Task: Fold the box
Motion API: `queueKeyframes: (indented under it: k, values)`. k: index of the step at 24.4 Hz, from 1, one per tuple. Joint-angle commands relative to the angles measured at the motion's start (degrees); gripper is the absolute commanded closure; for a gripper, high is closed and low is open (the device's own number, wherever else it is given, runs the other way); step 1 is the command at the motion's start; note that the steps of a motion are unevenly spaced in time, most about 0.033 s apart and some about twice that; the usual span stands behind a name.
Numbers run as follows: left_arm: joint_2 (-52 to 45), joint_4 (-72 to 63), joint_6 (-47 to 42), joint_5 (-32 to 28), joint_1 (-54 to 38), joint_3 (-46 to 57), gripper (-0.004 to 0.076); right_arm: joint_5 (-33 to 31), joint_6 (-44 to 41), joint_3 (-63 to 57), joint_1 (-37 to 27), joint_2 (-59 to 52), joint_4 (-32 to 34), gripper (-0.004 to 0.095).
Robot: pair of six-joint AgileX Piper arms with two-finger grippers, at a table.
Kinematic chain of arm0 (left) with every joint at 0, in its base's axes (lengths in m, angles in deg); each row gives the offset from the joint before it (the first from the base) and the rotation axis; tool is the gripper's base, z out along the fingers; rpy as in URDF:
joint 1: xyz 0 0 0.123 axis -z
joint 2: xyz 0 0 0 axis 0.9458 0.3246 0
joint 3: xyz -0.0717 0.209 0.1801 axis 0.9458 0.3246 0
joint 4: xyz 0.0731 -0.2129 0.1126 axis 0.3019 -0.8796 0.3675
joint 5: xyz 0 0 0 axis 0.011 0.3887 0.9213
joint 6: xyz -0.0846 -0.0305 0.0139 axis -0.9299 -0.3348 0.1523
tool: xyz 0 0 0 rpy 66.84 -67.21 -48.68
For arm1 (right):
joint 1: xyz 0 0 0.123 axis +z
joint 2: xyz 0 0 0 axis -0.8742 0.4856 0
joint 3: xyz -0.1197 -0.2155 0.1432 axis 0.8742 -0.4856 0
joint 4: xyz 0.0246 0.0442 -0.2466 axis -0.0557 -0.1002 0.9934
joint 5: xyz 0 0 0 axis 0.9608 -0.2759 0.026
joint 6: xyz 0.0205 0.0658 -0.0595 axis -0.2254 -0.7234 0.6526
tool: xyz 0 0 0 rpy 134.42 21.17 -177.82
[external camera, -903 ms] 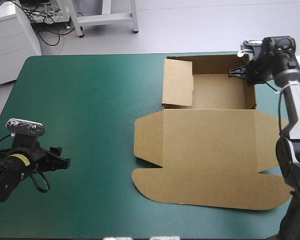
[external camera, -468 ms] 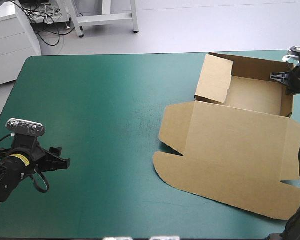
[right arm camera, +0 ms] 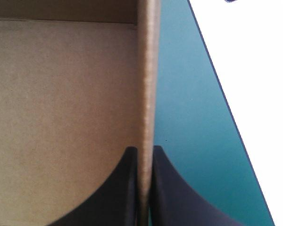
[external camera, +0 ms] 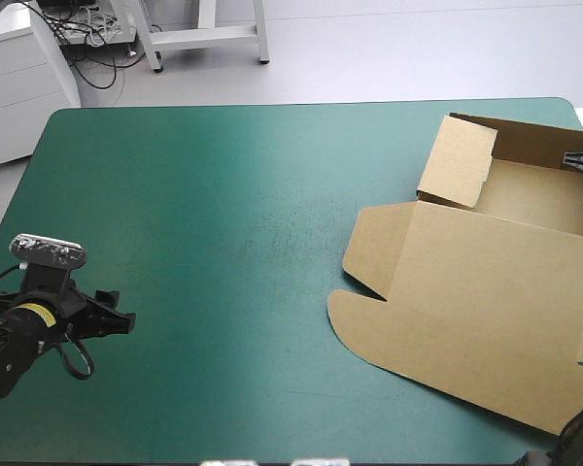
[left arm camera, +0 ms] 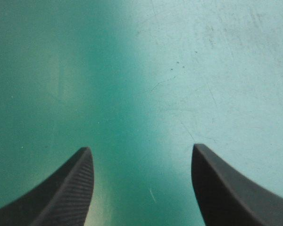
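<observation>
While left fingers stand apart, right fingers clamp the box by its wall.

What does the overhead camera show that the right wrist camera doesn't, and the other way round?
Only the high view: the box with its lid flat, and the left gripper, far off over the teal-green cover. Only the right wrist view: the right gripper shut on the box's side wall. Both: the tray's brown floor and the cover.

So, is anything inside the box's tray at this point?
Nothing shows: the box floor is bare brown board in the high and right wrist views. The right gripper pinches its side wall, one finger inside. The raised flap opposite hides the floor strip behind it.
</observation>
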Motion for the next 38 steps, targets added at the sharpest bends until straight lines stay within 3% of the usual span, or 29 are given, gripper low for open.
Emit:
queueKeyframes:
  k: [1, 12, 19, 22, 30, 38]
  values:
    - [-0.6, 0.0, 0.0, -2.3, 0.1, -1.4, 0.0295, 2.0, 0.0, 1.3, -0.4, -0.9, 0.6, 0.0916]
    - [-0.6, -0.1, 0.0, -1.8, 0.1, -1.4, 0.0295, 3.0, 0.0, 1.3, -0.5, 3.4, 0.7, 0.0883]
    - [-0.6, -0.4, 0.0, -2.6, 0.1, -1.4, 0.031, 4.8, 0.0, 1.3, -0.5, 3.4, -3.5, 0.0398]
    - [-0.6, -0.4, 0.0, -2.6, 0.1, -1.4, 0.031, 4.2, 0.0, 2.2, -0.5, 3.4, -4.1, 0.0253]
    - [-0.6, -0.5, 0.0, -4.0, 0.1, -1.4, 0.0311, -1.1, -0.8, 5.4, -0.5, -0.9, -6.9, 0.0251]
    - [-1.1, -0.7, 0.0, -5.8, 0.1, -1.4, 0.0311, -1.1, 0.3, 1.5, 0.6, -9.8, -11.5, 0.0251]
